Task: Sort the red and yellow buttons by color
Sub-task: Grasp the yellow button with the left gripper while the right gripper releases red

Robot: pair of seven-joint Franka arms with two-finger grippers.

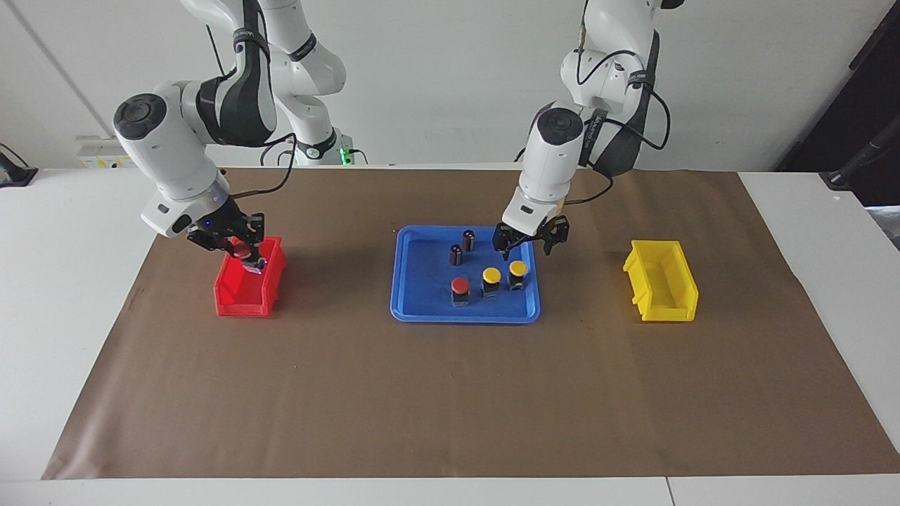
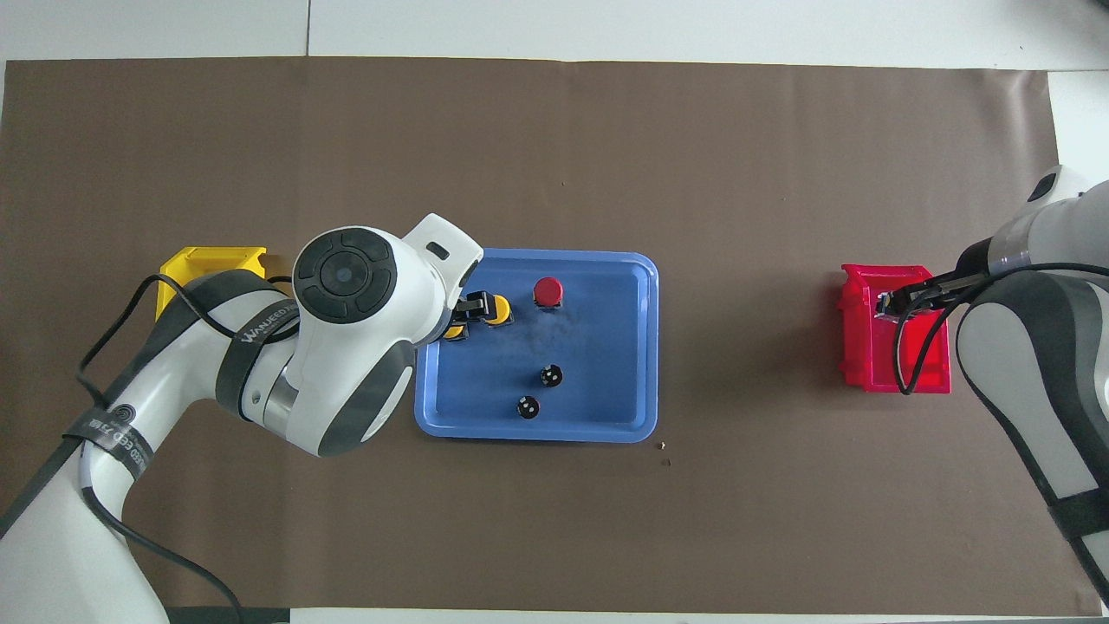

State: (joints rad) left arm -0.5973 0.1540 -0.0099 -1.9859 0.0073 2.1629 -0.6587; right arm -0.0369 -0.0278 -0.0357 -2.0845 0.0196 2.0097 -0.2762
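Holding one red button point(image 1: 242, 251) over the red bin point(image 1: 232, 299), the right tool point(image 1: 245, 254) is closed on it; no button is seen binned yet. A second red button point(image 1: 460, 287) and two yellow buttons point(image 1: 491, 277) point(image 1: 517, 270) stand in the blue tray point(image 1: 415, 309). The left tool point(image 1: 531, 242) hovers open above them; the yellow bin point(image 1: 661, 295) on the worktop point(image 1: 450, 407) is empty

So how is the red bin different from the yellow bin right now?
The red bin sits at the right arm's end of the table; the yellow bin sits at the left arm's end. The right gripper holds a red button over the red bin, while nothing hangs over the yellow bin, which looks empty. Both are small open plastic bins beside the blue tray.
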